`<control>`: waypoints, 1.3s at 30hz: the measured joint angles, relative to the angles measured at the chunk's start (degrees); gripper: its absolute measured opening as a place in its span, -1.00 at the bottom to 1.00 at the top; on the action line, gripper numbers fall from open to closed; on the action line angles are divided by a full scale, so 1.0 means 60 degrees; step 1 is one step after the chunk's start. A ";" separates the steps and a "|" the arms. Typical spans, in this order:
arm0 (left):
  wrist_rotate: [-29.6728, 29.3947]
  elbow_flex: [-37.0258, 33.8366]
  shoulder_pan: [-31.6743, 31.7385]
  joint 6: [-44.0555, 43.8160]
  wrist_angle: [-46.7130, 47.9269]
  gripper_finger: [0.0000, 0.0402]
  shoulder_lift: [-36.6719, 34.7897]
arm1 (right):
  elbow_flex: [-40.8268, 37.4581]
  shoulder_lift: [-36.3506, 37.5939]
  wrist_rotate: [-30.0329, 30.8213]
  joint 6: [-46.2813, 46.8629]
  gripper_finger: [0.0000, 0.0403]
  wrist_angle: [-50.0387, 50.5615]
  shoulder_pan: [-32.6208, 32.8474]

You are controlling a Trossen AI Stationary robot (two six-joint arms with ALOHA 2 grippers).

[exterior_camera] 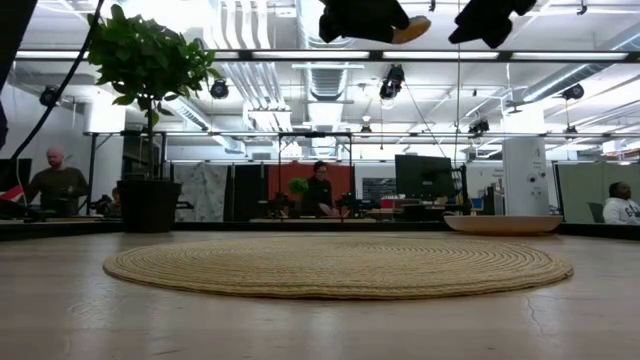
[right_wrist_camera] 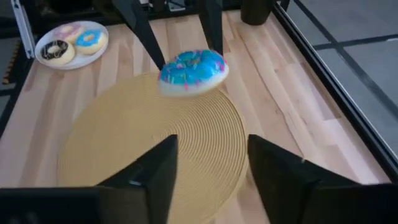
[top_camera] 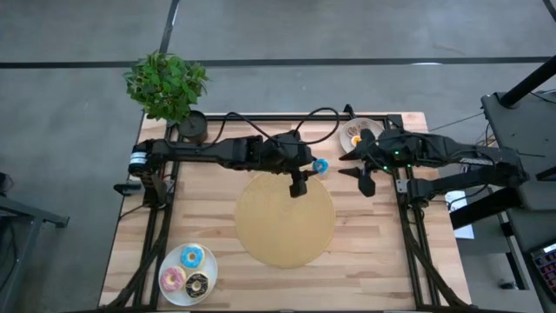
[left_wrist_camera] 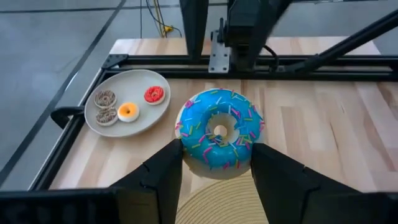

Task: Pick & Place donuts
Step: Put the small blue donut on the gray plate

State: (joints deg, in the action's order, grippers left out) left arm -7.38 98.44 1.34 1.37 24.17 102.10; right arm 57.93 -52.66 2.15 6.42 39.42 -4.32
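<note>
A blue-iced donut with sprinkles (left_wrist_camera: 217,127) sits between the fingers of my left gripper (left_wrist_camera: 217,167), above the far edge of the big tan woven disc (top_camera: 285,217). The right wrist view shows the same donut (right_wrist_camera: 191,70). My right gripper (right_wrist_camera: 211,171) is open and hovers to the donut's right (top_camera: 365,181), touching nothing. Three larger donuts, blue, pink and chocolate, lie on a white plate (top_camera: 174,261) at the near left corner. Several tiny donuts, red, cream and brown, lie on a white plate (left_wrist_camera: 140,84) at the far right. My left gripper pinches the blue donut by its outer rim (left_wrist_camera: 186,146), one finger on each of two opposite sides. The fingers (right_wrist_camera: 149,46) reach it from the left, pointing more sideways than down. The donut is lifted clear of the disc and slightly tilted, its pale underside (exterior_camera: 412,30) showing in the low view.
A potted plant (top_camera: 169,91) stands at the table's far left corner. Black frame rails (top_camera: 404,217) run along the left, right and far sides. Bare wood lies around the disc. People sit at desks in the room beyond the table.
</note>
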 joint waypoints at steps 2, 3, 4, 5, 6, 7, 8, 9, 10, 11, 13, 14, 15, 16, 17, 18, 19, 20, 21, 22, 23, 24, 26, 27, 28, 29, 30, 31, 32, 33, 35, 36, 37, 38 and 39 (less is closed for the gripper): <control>0.0000 -0.0001 0.0019 -0.0001 0.0056 -0.21 0.0000 | 0.0000 -0.0162 0.0000 -0.0061 0.02 -0.0210 0.0000; 0.0001 0.0002 0.0033 -0.0011 0.0127 -0.21 0.0000 | 0.0000 -0.0231 0.0002 -0.0138 0.07 -0.0254 0.0000; -0.0003 -0.0001 0.0040 -0.0022 0.0216 -0.21 0.0000 | -0.0004 -0.0295 0.0000 -0.0163 0.13 -0.0328 0.0000; -0.0003 0.0011 0.0040 -0.0041 0.0343 -0.21 0.0000 | -0.0004 -0.0327 0.0001 -0.0170 0.18 -0.0424 0.0000; -0.0001 0.0036 0.0051 -0.0067 0.0492 -0.21 0.0000 | -0.0004 -0.0358 0.0000 -0.0165 0.24 -0.0498 0.0000; -0.0003 0.0049 0.0053 -0.0093 0.0524 -0.21 0.0000 | -0.0004 -0.0397 0.0000 -0.0167 0.28 -0.0580 0.0002; -0.0003 0.0053 0.0056 -0.0095 0.0512 -0.21 0.0000 | -0.0004 -0.0425 0.0000 -0.0178 0.33 -0.0720 0.0004; -0.0003 0.0053 0.0059 -0.0095 0.0522 -0.21 0.0000 | -0.0004 -0.0443 0.0000 -0.0177 0.37 -0.0841 0.0004; -0.0003 0.0053 0.0059 -0.0098 0.0526 -0.21 0.0000 | -0.0004 -0.0462 0.0000 -0.0176 0.41 -0.0929 0.0004; -0.0001 0.0053 0.0059 -0.0117 0.0524 -0.21 0.0000 | -0.0004 -0.0480 0.0000 -0.0180 0.44 -0.1022 0.0004; 0.0001 0.0082 0.0062 -0.0145 0.0598 -0.21 0.0000 | -0.0004 -0.0497 -0.0004 -0.0180 0.50 -0.1166 0.0004; 0.0001 0.0122 0.0062 -0.0171 0.0578 -0.21 0.0000 | -0.0004 -0.0504 -0.0004 -0.0183 0.53 -0.1190 0.0004; 0.0001 0.0156 0.0062 -0.0176 0.0544 -0.21 0.0000 | -0.0004 -0.0521 -0.0004 -0.0187 0.55 -0.1264 0.0004; 0.0001 0.0175 0.0072 -0.0178 0.0545 -0.21 0.0000 | -0.0004 -0.0550 -0.0004 -0.0184 0.57 -0.1368 0.0004; -0.0002 0.0193 0.0073 -0.0181 0.0547 -0.21 -0.0004 | -0.0004 -0.0558 -0.0006 -0.0185 0.59 -0.1426 0.0004; -0.0001 0.0217 0.0073 -0.0185 0.0549 -0.21 -0.0004 | -0.0004 -0.0564 -0.0007 -0.0199 0.60 -0.1437 0.0004; 0.0001 0.0234 0.0073 -0.0190 0.0556 -0.21 -0.0004 | -0.0004 -0.0573 -0.0020 -0.0253 0.61 -0.1457 0.0004; 0.0001 0.0255 0.0077 -0.0197 0.0576 -0.21 -0.0004 | -0.0004 -0.0604 -0.0039 -0.0336 0.63 -0.1492 0.0007; 0.0000 0.0280 0.0077 -0.0197 0.0568 -0.21 -0.0004 | -0.0004 -0.0621 -0.0070 -0.0397 0.63 -0.1512 0.0007; 0.0001 0.0300 0.0077 -0.0200 0.0545 -0.21 -0.0004 | -0.0004 -0.0630 -0.0073 -0.0412 0.64 -0.1499 0.0007; 0.0001 0.0313 0.0077 -0.0201 0.0543 -0.21 -0.0004 | -0.0004 -0.0639 -0.0076 -0.0431 0.64 -0.1505 0.0007; 0.0001 0.0319 0.0077 -0.0218 0.0539 -0.21 -0.0004 | -0.0004 -0.0639 -0.0076 -0.0431 0.65 -0.1568 0.0007; 0.0001 0.0319 0.0077 -0.0279 0.0559 -0.21 -0.0004 | -0.0004 -0.0642 -0.0097 -0.0434 0.64 -0.1779 0.0007; 0.0001 0.0319 0.0077 -0.0319 0.0563 -0.21 -0.0004 | -0.0004 -0.0646 -0.0108 -0.0434 0.64 -0.1830 0.0007; 0.0001 0.0319 0.0077 -0.0352 0.0557 -0.21 -0.0004 | -0.0004 -0.0651 -0.0109 -0.0456 0.64 -0.1863 0.0007; 0.0001 0.0319 0.0077 -0.0378 0.0550 -0.21 -0.0004 | -0.0004 -0.0663 -0.0111 -0.0523 0.63 -0.1908 0.0007; 0.0001 0.0319 0.0077 -0.0388 0.0545 -0.21 -0.0004 | -0.0004 -0.0681 -0.0113 -0.0619 0.64 -0.1942 0.0007; 0.0001 0.0319 0.0077 -0.0394 0.0545 -0.21 -0.0004 | -0.0004 -0.0686 -0.0113 -0.0653 0.64 -0.1953 0.0007; 0.0001 0.0319 0.0077 -0.0419 0.0549 -0.21 -0.0004 | -0.0004 -0.0687 -0.0116 -0.0652 0.64 -0.1949 0.0007; 0.0004 0.0319 0.0077 -0.0441 0.0556 -0.21 -0.0004 | -0.0004 -0.0690 -0.0117 -0.0650 0.65 -0.1949 0.0007; 0.0010 0.0356 0.0077 -0.0487 0.0562 -0.21 -0.0004 | -0.0004 -0.0690 -0.0117 -0.0682 0.66 -0.1949 0.0007; 0.0025 0.0402 0.0077 -0.0485 0.0552 -0.21 -0.0004 | -0.0004 -0.0690 -0.0117 -0.0682 0.66 -0.1949 0.0007; 0.0051 0.0445 0.0077 -0.0484 0.0546 -0.21 -0.0004 | -0.0004 -0.0690 -0.0117 -0.0679 0.66 -0.1949 0.0007; 0.0059 0.0482 0.0077 -0.0487 0.0539 -0.21 -0.0004 | -0.0004 -0.0690 -0.0117 -0.0679 0.65 -0.1949 0.0007; 0.0066 0.0516 0.0077 -0.0486 0.0539 -0.21 -0.0004 | -0.0004 -0.0690 -0.0117 -0.0681 0.65 -0.1951 0.0007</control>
State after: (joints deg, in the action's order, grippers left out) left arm -6.98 101.53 1.80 -1.55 27.41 102.08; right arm 57.91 -56.80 1.45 2.33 27.72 -4.27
